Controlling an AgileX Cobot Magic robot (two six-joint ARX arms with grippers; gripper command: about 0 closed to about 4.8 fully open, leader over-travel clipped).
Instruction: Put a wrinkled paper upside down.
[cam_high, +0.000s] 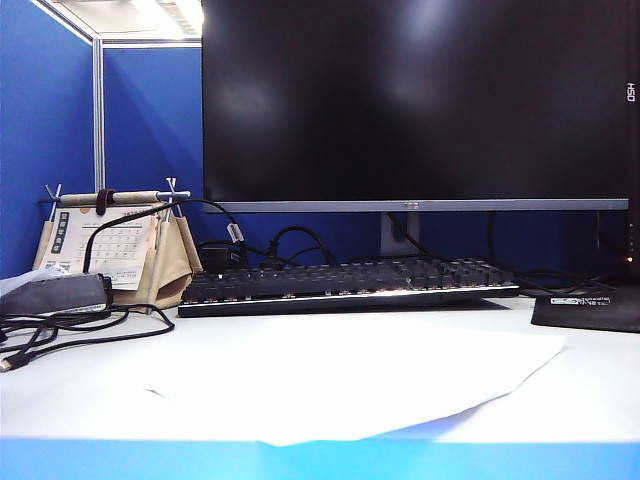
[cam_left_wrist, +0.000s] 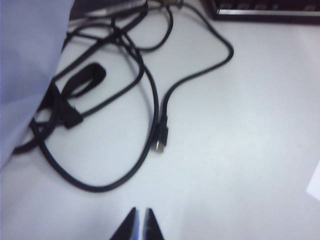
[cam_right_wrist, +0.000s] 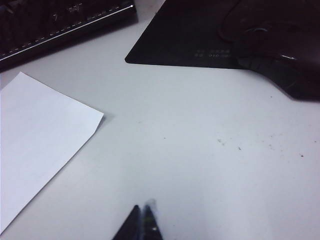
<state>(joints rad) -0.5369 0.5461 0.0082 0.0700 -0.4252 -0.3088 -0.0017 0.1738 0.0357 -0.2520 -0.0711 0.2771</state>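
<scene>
Wrinkled paper (cam_high: 350, 380) lay flat on the white desk (cam_high: 80, 390), in front of the black keyboard (cam_high: 350, 285) and apart from it, with one corner reaching toward the desk's front edge. No gripper touched the sheet. The left gripper (cam_left_wrist: 140, 224) hung above bare desk beside the keyboard's end, near a loose black cable (cam_left_wrist: 155, 100) whose plug lay on the surface; its fingertips were pressed together with nothing between them. The right gripper (cam_right_wrist: 141, 222) hung above bare desk off the keyboard's other end, between a corner of the sheet and the black mouse pad (cam_right_wrist: 200, 40); its fingertips met, holding nothing. Behind the keyboard stood a dark monitor (cam_high: 415, 100), and a small desk calendar (cam_high: 110, 240) stood beside it.
</scene>
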